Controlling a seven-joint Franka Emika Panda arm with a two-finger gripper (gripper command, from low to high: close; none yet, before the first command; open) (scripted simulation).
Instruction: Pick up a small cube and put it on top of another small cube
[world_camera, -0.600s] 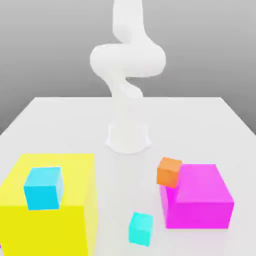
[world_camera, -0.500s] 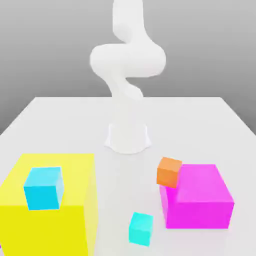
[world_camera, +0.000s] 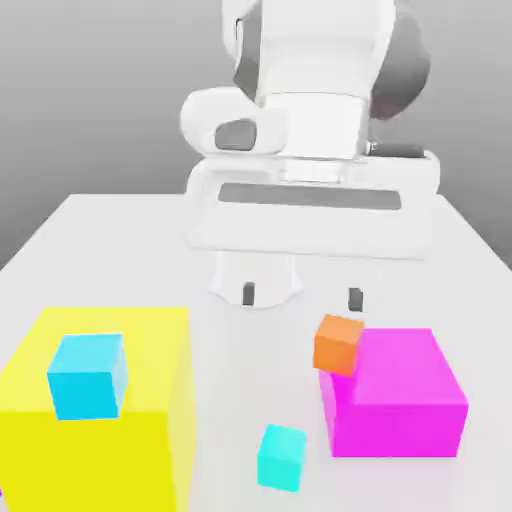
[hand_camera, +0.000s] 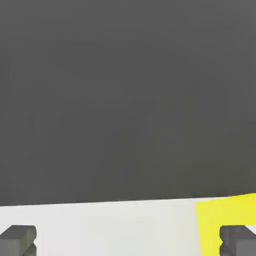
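White gripper (world_camera: 302, 296): open, its two dark fingertips (world_camera: 248, 293) spread wide apart; I see it high in the exterior view, in front of the arm's base.
Arm (world_camera: 315, 125): white with dark grey joints, above the gripper from where I watch.
Base (world_camera: 255, 275): white, standing on the table behind the gripper.
Orange cube (world_camera: 338, 345): below the fingertip on the exterior view's right, overlapping a corner of the magenta block; I can't tell whether they touch.
Turquoise cube (world_camera: 282, 458): on the pale table (world_camera: 225, 370), turned slightly, between the two big blocks and apart from both.
Magenta block (world_camera: 400, 390): low and wide, toward the exterior view's right.
Yellow block (world_camera: 150, 440): biggest of the lot, toward the exterior view's left; my hand view catches part of it near one fingertip.
Sky-blue cube (world_camera: 88, 377): seen against the yellow block's top and front edge; I can't tell exactly how it rests.
Backdrop (world_camera: 110, 100): grey beyond the table's far edge.
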